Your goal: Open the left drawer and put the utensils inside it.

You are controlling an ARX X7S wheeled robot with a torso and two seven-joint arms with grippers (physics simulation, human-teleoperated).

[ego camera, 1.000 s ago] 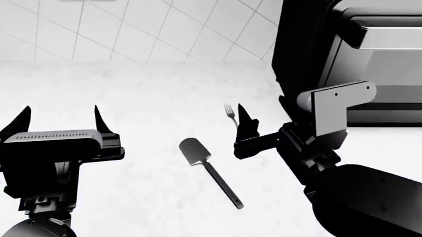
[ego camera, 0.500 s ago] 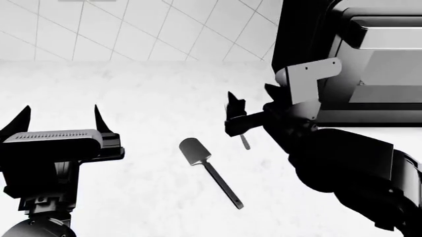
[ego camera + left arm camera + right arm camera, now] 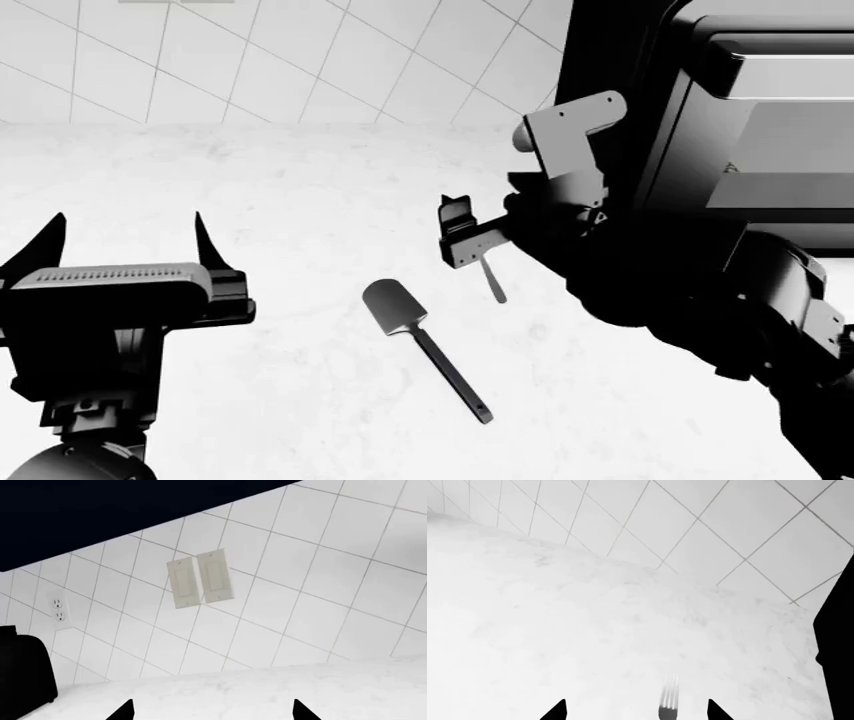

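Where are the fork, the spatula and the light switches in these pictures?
fork [image 3: 668, 700]: right wrist view, on its tines.
spatula [image 3: 392, 303]: head view, on its broad flat head.
light switches [image 3: 200, 579]: left wrist view, between the two plates on the tiled wall.

My right gripper [image 3: 461, 232] hangs over the white desk [image 3: 267, 200], beside the dark appliance [image 3: 721, 120] at the right. The fork's [image 3: 494, 284] handle sticks out below it, lying flat on the desk; whether my jaws pinch the fork I cannot tell. The black spatula [image 3: 424, 345] lies flat on the desk just below and left of the fork, head toward the tiled wall [image 3: 267, 60]. My left gripper [image 3: 127, 245] hovers well apart to the left, jaws spread wide and holding nothing.
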